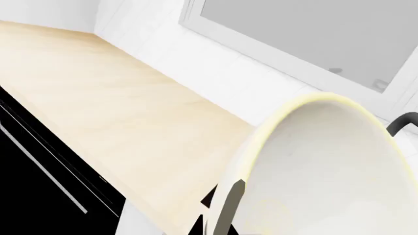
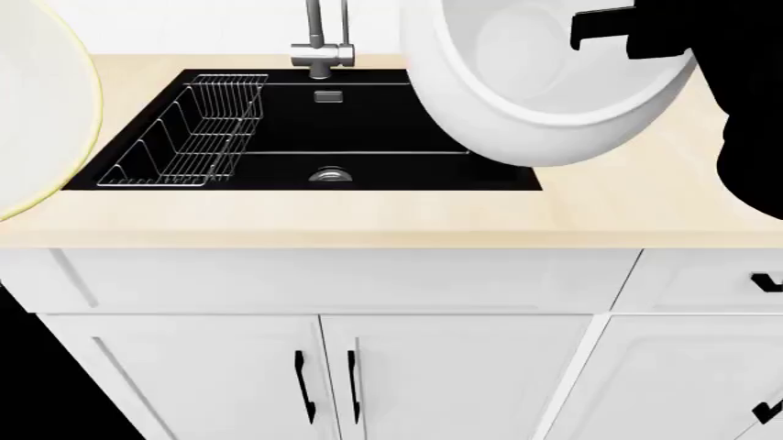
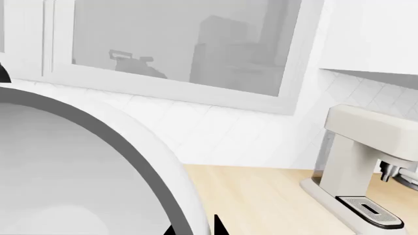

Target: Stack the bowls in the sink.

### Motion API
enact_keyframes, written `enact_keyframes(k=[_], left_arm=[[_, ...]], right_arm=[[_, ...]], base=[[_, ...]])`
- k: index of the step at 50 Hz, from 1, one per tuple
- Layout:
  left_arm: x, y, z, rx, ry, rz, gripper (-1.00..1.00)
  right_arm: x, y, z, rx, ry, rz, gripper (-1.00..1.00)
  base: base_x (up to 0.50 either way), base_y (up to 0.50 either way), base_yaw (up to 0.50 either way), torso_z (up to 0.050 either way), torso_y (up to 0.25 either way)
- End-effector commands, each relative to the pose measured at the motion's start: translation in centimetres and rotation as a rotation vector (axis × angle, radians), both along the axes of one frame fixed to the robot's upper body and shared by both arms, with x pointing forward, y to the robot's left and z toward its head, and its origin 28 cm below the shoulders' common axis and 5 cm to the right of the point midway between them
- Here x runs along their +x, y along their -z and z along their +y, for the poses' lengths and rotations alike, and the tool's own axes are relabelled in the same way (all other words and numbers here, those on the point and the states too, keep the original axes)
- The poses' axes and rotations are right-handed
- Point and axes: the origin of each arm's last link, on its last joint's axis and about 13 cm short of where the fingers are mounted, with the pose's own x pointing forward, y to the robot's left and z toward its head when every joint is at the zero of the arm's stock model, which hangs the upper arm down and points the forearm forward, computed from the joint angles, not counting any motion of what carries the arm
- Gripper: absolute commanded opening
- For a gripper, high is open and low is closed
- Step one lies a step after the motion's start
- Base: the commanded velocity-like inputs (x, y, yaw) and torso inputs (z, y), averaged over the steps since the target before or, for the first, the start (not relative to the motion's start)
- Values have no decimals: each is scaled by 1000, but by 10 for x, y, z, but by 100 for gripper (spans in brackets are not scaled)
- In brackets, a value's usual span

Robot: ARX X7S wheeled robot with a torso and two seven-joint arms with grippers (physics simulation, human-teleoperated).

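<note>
A: Where are the two bowls?

B: Both are up in the air, neither in the sink [image 2: 367, 119]. In the head view the plain white bowl [image 2: 538, 82] hangs tilted over the sink's right end and the tabletop [image 2: 367, 220] beside it, its hollow turned toward the camera. The black right gripper [image 2: 612, 32] reaches in over its upper rim. The cream bowl with the yellowish rim [image 2: 37, 110] fills the left edge of that view, over the tabletop left of the sink.

A: Are the jaws clenched on them?

B: For the right, one dark finger crosses the white bowl's rim, and in the right wrist view that bowl fills the lower left close to the camera, so the jaws look closed on its rim. For the left, the wrist view shows the cream bowl [image 1: 333, 166] large and near, with a dark finger [image 1: 225, 208] against its rim, so it appears grasped too. The left gripper itself does not show in the head view.

A: And the sink?

B: A black basin with a round steel drain [image 2: 329, 174] near its front, a wire dish rack [image 2: 190, 133] in its left part and a steel faucet [image 2: 325, 41] behind. White cabinet doors [image 2: 330, 376] sit below. The right wrist view also shows a cream coffee machine [image 3: 365, 166] on the tabletop under white wall cabinets
</note>
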Motion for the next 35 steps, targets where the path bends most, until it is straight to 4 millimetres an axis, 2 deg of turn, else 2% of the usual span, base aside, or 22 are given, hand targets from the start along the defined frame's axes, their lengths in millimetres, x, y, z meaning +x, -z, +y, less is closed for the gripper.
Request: enact_keyframes(k=[1,15,35], left_arm=[[-4,-8,1,-3,-5,-54,-100],[-4,-8,1,0,-9,-55,-100],[-5,-6,4,-5,-20,-54,-100]], right_arm=[[-3,-3,-8,17,45,-35,-100],[-7,-3,-16,47,99,-42,-100],[-6,-3,-14,28,93,-38,-100]], base=[[293,0,0,0,10],[348,0,0,0,2],[364,0,0,0,3]])
